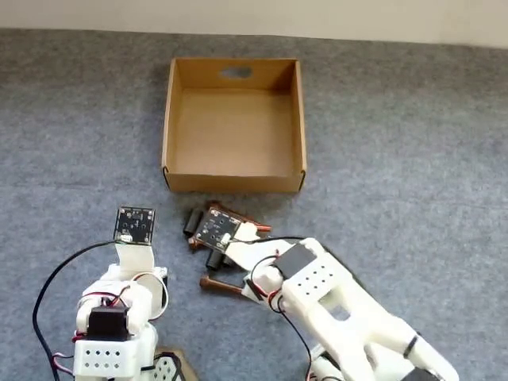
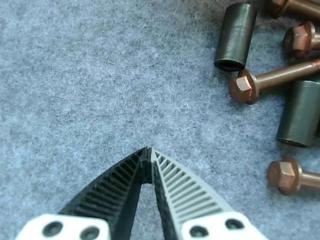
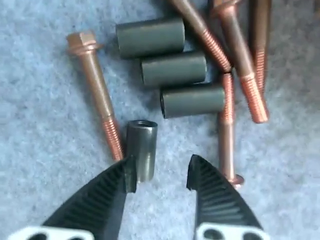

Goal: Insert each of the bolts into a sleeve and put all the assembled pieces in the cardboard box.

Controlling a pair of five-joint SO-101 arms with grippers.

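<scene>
Left pincer (image 2: 150, 154) closed, empty; right pincer (image 3: 160, 172) open around one sleeve (image 3: 141, 147); several bolts (image 3: 239, 60) cut off.

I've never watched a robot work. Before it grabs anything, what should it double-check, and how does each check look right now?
1. Is the right end effector open? Ok, its fingers are spread.
2. Is the nearest sleeve centred between those fingers? Not ok, it lies close against one finger.
3. Is the neighbouring bolt out of the grasp? Cannot tell; its threaded tip lies right beside that sleeve.
4. Is the left end effector free? Ok, it is shut on nothing.
5. Is the cardboard box upright with its top open? Ok.
</scene>
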